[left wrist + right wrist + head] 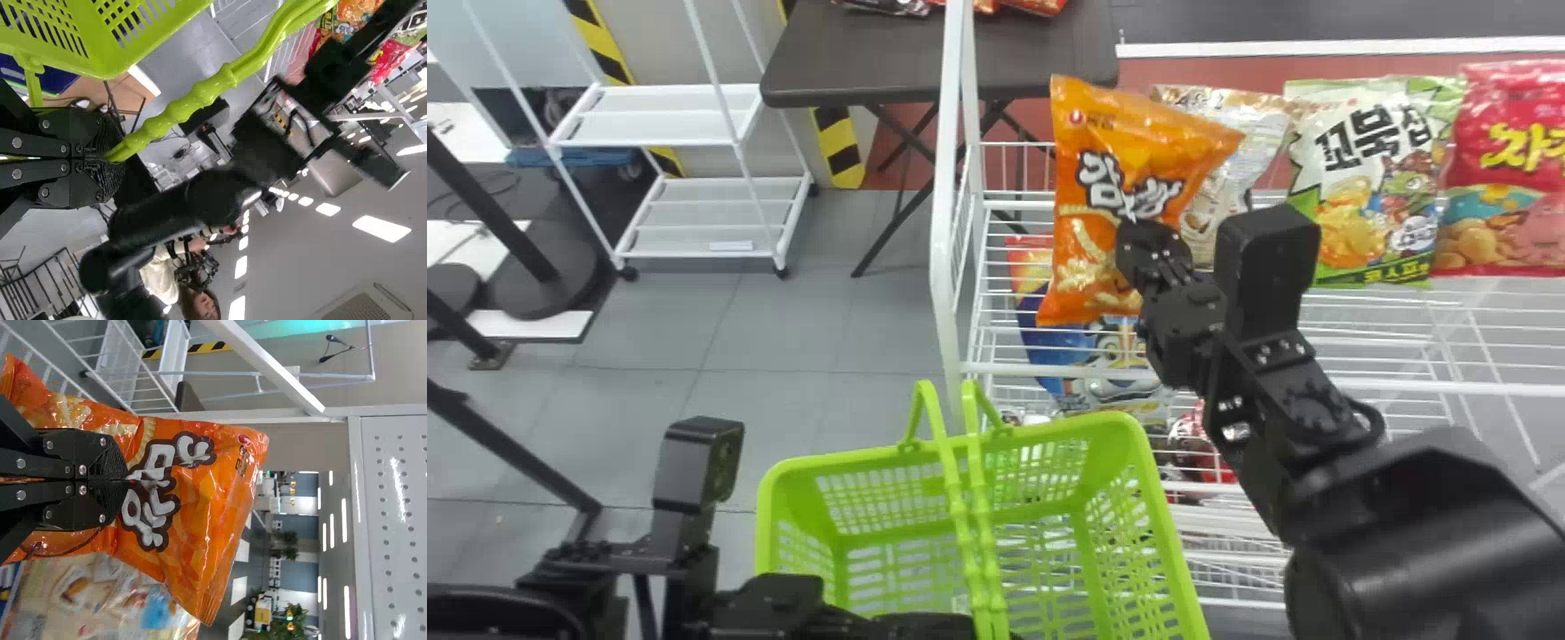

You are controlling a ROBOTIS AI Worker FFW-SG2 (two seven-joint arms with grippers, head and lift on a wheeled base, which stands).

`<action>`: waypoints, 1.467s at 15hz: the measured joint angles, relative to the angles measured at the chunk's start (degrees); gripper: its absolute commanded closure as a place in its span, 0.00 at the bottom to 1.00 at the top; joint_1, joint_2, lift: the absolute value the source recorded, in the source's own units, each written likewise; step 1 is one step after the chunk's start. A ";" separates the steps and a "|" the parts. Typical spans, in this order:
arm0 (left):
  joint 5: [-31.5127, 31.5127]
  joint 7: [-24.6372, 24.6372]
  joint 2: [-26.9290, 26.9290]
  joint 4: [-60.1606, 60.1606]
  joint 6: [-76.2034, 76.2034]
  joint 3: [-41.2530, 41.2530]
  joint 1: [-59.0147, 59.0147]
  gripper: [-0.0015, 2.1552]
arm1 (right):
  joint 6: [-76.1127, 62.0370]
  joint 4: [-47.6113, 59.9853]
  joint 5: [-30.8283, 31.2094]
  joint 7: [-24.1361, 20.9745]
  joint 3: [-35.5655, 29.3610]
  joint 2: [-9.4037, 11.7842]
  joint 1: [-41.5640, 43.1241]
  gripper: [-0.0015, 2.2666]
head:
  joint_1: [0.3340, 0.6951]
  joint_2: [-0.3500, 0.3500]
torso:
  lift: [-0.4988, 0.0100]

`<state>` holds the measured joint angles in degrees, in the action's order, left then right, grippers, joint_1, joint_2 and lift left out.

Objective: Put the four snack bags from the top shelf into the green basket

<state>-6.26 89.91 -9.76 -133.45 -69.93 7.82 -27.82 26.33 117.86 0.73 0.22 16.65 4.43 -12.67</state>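
Orange and glossy, one snack bag (1085, 258) hangs in the right gripper (1136, 229), in front of the left end of the white wire rack (1405, 384) and near its front left post. The two fingers are pinched together on the bag's front. Large white lettering outlined in dark runs across the packet, with a small round red emblem near its top edge. The packet tilts, and one of its upper corners overlaps the pale bag (1258, 133) behind, hiding much of its front.

From there toward the right end of the top shelf, the green-and-white bag (1369, 178) stands with bold black characters above a cartoon figure, and beside it the red bag (1507, 169) bears yellow characters. On a tier below, a blue-and-red packet (1054, 342) shows partly behind the orange one.

The green basket (871, 458) sits low, just off the rack's front left corner, its handles (951, 471) raised and side by side over the middle. The left gripper (960, 626) is clenched around the handles; the left wrist view shows its fingers closed on the ribbed grip.

Beyond the rack's back left corner, more packets (1036, 5) lie on a dark table (809, 62).
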 measured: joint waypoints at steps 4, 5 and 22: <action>0.44 0.00 0.11 1.99 -0.97 -0.63 2.86 1.00 | 9.97 14.36 -0.27 1.68 -1.40 3.02 -10.56 0.99 | 1.00 0.47 | 0.97; 0.85 0.00 0.32 2.26 -1.66 -0.66 3.59 1.00 | 13.05 17.68 -0.36 2.79 -1.79 3.24 -12.77 0.99 | 1.00 0.47 | 0.97; 2.02 0.00 1.94 3.90 -4.92 -2.45 4.97 1.00 | 46.74 13.76 -16.17 11.27 10.26 3.56 -8.65 0.00 | 1.00 0.97 | 0.97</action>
<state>-4.24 89.91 -7.82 -129.55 -74.85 5.36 -22.85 73.08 131.62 -15.44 11.49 26.91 8.00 -21.31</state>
